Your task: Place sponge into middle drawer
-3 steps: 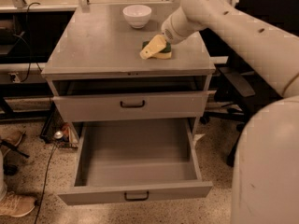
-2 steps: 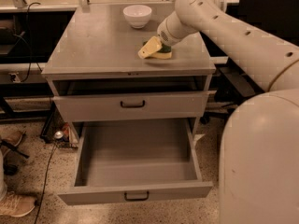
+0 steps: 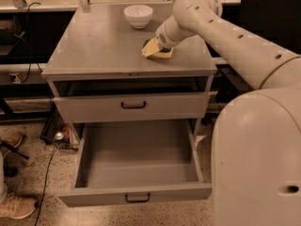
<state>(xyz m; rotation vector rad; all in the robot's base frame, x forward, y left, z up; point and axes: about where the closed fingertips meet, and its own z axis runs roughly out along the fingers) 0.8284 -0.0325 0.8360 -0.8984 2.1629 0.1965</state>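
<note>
From the one camera view, the gripper (image 3: 159,45) was down on the cabinet top (image 3: 99,46), right at the sponge (image 3: 151,48). The sponge sat directly beneath its tip, its yellow side showing and one end seeming tilted up. The wrist hid the contact, so I could not tell whether the gripper was spread or already clamped on it.

A white bowl (image 3: 138,15) stood on the same top, a little beyond the gripper and apart from it. The upper drawer (image 3: 134,107) was shut just below the gripper's level. The middle drawer (image 3: 136,192) was pulled fully out, well below the gripper and forward of it, with nothing in it.

The step in hand looked to be the pick-up. To do it well, I judged the grip should be firm across the foam before any lift, since a soft sponge can slip or fold. The lift should go straight up, then out past the front edge of the top before lowering. The release should come low over the middle of the drawer floor, away from its walls.
</note>
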